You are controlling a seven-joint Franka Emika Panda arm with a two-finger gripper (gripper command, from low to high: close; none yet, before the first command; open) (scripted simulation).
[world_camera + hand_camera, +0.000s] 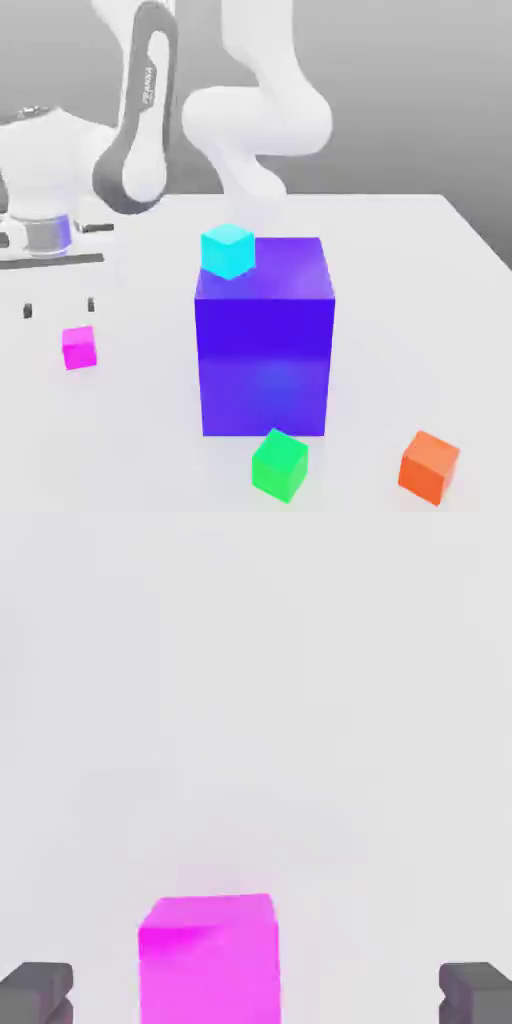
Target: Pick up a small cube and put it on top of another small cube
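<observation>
You see the gripper spread wide and holding nothing, its two dark fingertips standing to either side of the magenta cube in the hand view. That cube sits nearer one fingertip than the other, so a closure from here could, in my judgement, nudge it sideways before both pads bear on it, or pinch it off-centre so that it twists in the grip. In the exterior view the magenta cube rests alone on the white table, well apart from the big blue-purple block that carries the cyan cube. The green cube and orange cube lie nearer the camera. A carry toward any of them could clip the tall block if you travel too low.
</observation>
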